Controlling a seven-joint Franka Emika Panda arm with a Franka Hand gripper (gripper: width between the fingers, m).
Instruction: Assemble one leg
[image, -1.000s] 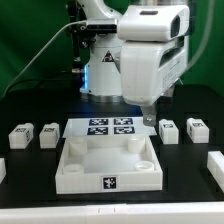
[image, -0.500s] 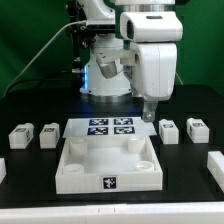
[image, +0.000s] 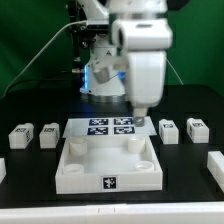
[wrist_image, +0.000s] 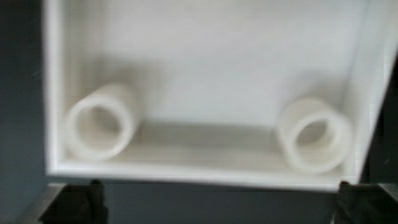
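Four small white legs with black-and-white tags lie on the black table: two at the exterior view's left (image: 20, 135) (image: 48, 133) and two at its right (image: 169, 130) (image: 196, 128). The large white tray-like panel (image: 70, 172) lies in front, and its inside with two round sockets (wrist_image: 103, 125) (wrist_image: 320, 133) fills the wrist view. My gripper (image: 140, 119) hangs above the right side of the panel, near the marker board. It is open and empty (wrist_image: 224, 203), with its dark fingertips (wrist_image: 75, 200) far apart. No leg shows in the wrist view.
The marker board (image: 110, 127) lies flat behind the panel. The robot base (image: 105, 75) stands at the back. White parts show partly at the exterior view's right edge (image: 215, 165) and left edge (image: 2, 168).
The arm and gripper have swung toward the exterior view's left, staying near the marker board's right end. The parts on the table have not moved.
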